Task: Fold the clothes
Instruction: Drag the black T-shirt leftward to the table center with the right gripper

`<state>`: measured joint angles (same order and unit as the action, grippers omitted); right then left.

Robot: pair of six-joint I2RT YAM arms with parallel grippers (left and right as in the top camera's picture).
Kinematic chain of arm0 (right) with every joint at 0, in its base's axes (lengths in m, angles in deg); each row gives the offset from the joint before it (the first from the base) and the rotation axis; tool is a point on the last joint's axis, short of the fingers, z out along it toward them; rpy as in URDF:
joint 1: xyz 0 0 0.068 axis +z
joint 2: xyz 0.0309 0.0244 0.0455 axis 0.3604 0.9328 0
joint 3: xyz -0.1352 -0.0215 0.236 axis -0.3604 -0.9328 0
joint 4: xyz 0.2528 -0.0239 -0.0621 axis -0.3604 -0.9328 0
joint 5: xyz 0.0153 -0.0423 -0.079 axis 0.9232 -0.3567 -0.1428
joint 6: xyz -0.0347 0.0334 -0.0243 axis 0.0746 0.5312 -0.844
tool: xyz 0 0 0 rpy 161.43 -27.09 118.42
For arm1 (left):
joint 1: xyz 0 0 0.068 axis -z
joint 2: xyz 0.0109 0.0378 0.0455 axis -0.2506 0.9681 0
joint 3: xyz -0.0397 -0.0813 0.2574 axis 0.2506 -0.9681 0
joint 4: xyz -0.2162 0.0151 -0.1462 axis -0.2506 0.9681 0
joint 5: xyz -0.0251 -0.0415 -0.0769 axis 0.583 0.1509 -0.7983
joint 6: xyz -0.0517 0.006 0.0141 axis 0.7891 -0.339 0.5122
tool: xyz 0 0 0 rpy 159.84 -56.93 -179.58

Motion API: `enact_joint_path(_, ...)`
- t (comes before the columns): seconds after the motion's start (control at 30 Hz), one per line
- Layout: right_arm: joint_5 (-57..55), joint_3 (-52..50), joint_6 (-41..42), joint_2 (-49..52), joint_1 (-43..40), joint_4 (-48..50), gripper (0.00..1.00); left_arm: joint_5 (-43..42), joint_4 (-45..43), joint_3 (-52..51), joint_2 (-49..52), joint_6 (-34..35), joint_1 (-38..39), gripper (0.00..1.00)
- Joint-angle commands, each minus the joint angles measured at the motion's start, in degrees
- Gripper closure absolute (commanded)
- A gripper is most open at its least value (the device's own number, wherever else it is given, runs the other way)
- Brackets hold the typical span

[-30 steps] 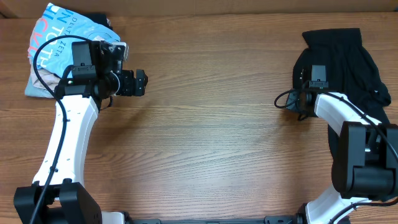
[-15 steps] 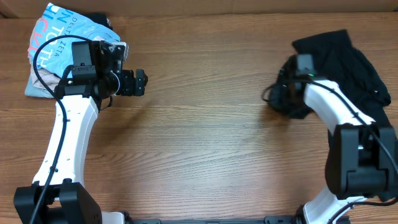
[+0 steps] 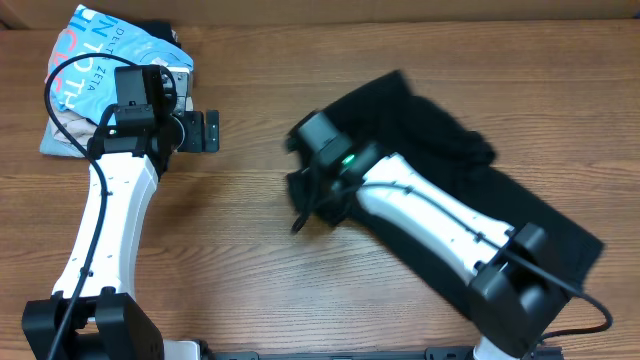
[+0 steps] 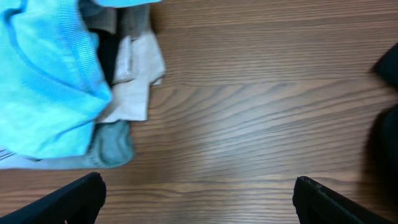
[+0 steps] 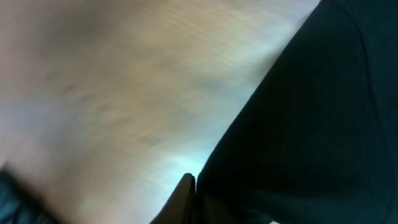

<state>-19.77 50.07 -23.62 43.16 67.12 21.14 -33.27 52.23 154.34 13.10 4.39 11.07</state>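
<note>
The black garment (image 3: 445, 150) lies stretched across the middle and right of the wooden table (image 3: 250, 250) in the overhead view. My right gripper (image 3: 305, 203) is at its left end, shut on the fabric. In the right wrist view the black cloth (image 5: 311, 124) fills the right side, pinched at the jaws (image 5: 194, 194). My left gripper (image 3: 208, 132) is open and empty, left of the garment and apart from it. In the left wrist view its fingers (image 4: 199, 196) are spread wide over bare wood, with a black edge of the garment (image 4: 385, 134) at the right.
A light blue lettered T-shirt (image 3: 90, 60) lies on a pile with beige folded garments (image 3: 70, 140) at the back left corner. The pile also shows in the left wrist view as blue cloth (image 4: 43, 81) and beige cloth (image 4: 134, 74).
My right arm has swept from the far right to the table's middle, dragging the black garment out into a long stretch. My left gripper has opened wider.
</note>
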Motion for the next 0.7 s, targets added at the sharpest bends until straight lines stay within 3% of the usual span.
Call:
enact_joint_path(0.0, 1.01, 4.79, 0.57, 0.04, 5.14, -1.64, 0.75, 3.26, -0.11, 1.27, 0.55, -0.52, -0.87, 0.0)
enact_joint_path(0.07, 0.72, 7.32, 0.52, 0.04, 6.19, -4.33, 0.5, 3.3, -0.07, 1.27, 0.55, -0.55, -1.22, 0.0)
enact_joint_path(0.2, -5.03, 13.51, 1.14, -0.15, 1.81, -11.65, 0.33, 2.91, -0.02, 1.27, 0.55, -0.55, -1.4, 0.0)
enact_joint_path(0.37, -10.67, 14.21, 2.51, -0.09, -9.42, -15.45, 0.25, -2.84, 0.35, 1.27, 0.55, -3.3, -1.18, 0.0)
enact_joint_path(0.5, -10.58, 11.82, 3.76, 0.02, -21.14, -16.0, 0.25, -6.45, 0.33, 1.27, 0.55, -4.85, -0.11, 0.0)
enact_joint_path(0.67, -8.9, 5.44, 5.33, 0.02, -32.61, -12.02, 0.37, -6.4, -0.2, 1.27, 0.55, -4.85, 2.62, 0.0)
